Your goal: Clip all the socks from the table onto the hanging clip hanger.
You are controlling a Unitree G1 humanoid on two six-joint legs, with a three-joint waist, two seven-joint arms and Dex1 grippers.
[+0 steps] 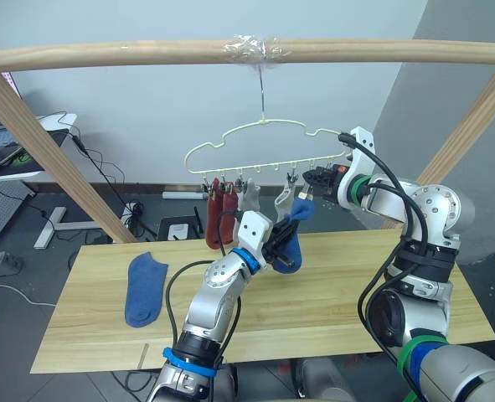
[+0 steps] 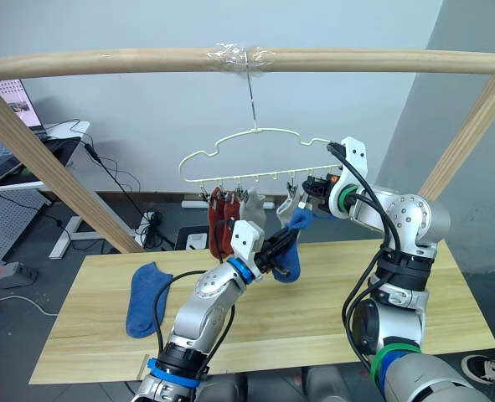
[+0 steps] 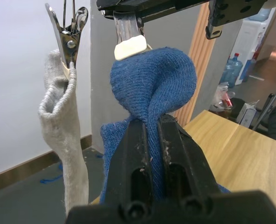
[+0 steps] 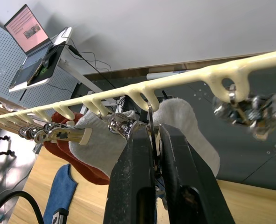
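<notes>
The left claw is closed on a blue sock, lifting its bunched top to a clip on the clip hanger. The right claw pinches that clip's handles. Red socks and grey socks hang clipped; another blue sock lies on the counter. No legible writing.

I see even, soft indoor light across both head views, bright with no harsh glare; the tabletop carries only faint shadows. In the right wrist view one metal clip near the lens smears into blur. The left tool sits dark and slightly soft against a sharper blue sock.
</notes>
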